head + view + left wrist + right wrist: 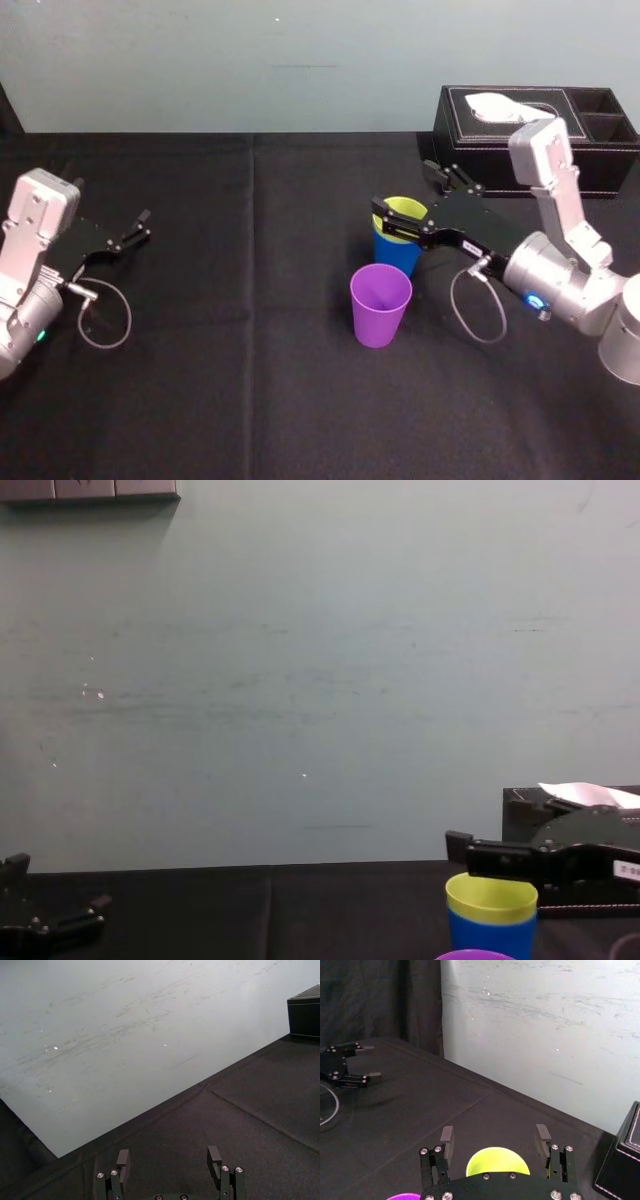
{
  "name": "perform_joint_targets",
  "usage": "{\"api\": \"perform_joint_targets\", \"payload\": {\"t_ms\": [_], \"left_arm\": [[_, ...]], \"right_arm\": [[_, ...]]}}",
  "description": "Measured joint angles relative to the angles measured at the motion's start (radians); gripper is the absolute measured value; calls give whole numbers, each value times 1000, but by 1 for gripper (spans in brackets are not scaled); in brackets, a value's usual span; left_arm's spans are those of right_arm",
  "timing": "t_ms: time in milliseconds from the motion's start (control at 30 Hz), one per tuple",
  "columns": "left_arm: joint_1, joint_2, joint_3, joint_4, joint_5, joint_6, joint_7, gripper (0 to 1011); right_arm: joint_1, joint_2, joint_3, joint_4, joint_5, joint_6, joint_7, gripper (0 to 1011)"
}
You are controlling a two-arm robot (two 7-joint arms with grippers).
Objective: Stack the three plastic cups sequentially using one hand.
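The yellow-green cup (405,208) sits nested inside the blue cup (396,256) right of the table's middle. The purple cup (380,305) stands upright alone, just in front of that pair. My right gripper (403,190) hovers at the yellow-green cup's rim with one finger on each side. In the right wrist view the right gripper (495,1135) is open, and its fingers stand wider than the yellow-green cup (497,1160) without touching it. The chest view shows the yellow-green cup (490,898) seated in the blue cup (490,936). My left gripper (143,225) rests open at the far left.
A black tissue box (530,120) stands at the back right, close behind the right arm. Black cloth (250,380) covers the table, with a pale wall beyond its far edge. A loose cable loop (105,320) hangs by the left arm.
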Motion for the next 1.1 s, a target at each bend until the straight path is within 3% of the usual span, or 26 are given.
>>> {"api": "perform_joint_targets", "payload": {"t_ms": [300, 567, 833, 1100], "left_arm": [[0, 0, 0, 0, 0, 0, 0, 1011], [0, 0, 0, 0, 0, 0, 0, 1011], [0, 0, 0, 0, 0, 0, 0, 1011], [0, 0, 0, 0, 0, 0, 0, 1011]], "right_arm": [[-90, 80, 33, -122, 48, 39, 20, 1004], [-229, 160, 61, -229, 55, 29, 13, 1004], [-314, 182, 76, -254, 73, 2, 16, 1004], [-345, 166, 59, -230, 72, -25, 17, 1004]]}}
